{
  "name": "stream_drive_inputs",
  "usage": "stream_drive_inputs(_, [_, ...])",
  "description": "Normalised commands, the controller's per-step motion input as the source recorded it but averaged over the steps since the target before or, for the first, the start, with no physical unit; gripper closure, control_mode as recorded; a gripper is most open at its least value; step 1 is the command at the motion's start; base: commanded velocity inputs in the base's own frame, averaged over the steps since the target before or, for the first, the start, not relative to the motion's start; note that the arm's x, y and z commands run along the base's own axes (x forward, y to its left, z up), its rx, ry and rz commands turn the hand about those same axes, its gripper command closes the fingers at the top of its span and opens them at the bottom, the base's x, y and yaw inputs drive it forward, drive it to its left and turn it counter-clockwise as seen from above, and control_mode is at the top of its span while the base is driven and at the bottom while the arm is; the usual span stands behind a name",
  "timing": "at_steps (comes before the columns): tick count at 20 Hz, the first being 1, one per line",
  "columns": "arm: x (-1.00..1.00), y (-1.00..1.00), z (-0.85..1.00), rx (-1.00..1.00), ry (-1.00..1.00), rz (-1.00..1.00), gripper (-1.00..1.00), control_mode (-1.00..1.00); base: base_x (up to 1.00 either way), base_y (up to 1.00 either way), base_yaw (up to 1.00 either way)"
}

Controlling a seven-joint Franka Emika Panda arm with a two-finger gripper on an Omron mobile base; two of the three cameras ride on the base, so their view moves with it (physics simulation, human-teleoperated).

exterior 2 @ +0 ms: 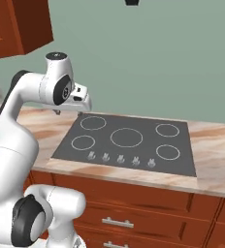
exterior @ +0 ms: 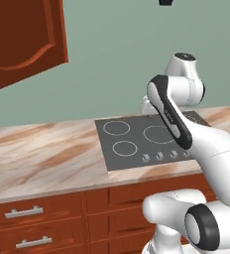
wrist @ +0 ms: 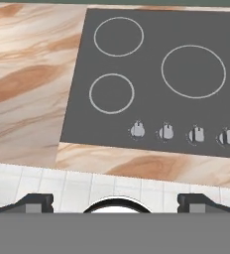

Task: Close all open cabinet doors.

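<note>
We see our gripper [wrist: 115, 201] spread wide with nothing in it, hovering over the counter's [exterior: 47, 154] front edge beside the cooktop [wrist: 151, 74]. The open cabinet door [exterior: 23, 39] hangs above the counter's left end; reaching up for it, our elbow may clip its lower corner.

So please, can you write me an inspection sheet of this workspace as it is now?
Surface: marble-look counter, bare around a dark cooktop with knobs along its front.
Job's things: reddish-brown cabinet door at upper left, swung open toward the camera.
Clutter: nothing seen.
Grippers: gripper hangs above the counter's front edge, pointing down; jaws spread wide, holding nothing.
Cables: nothing seen.
Surroundings: pale green wall; wooden drawer fronts with silver handles; white tiled floor.
</note>
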Motion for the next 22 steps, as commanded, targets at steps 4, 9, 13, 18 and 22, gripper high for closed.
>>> stream_drive_inputs(4, [0.0, 0.0, 0.0, 0.0, 0.0, 0.0, -1.0, 1.0, -0.29, 0.65, -0.01])
stream_drive_inputs(9, [0.0, 0.0, 0.0, 0.0, 0.0, 0.0, -1.0, 1.0, -0.26, 0.76, 0.0])
stream_drive_inputs(13, [0.0, 0.0, 0.0, 0.0, 0.0, 0.0, -1.0, 1.0, -0.22, 0.78, 0.0])
stream_drive_inputs(18, [0.0, 0.0, 0.0, 0.0, 0.0, 0.0, -1.0, 1.0, -0.32, 0.67, 0.0])
stream_drive_inputs(22, [0.0, 0.0, 0.0, 0.0, 0.0, 0.0, -1.0, 1.0, -0.4, 0.56, 0.0])
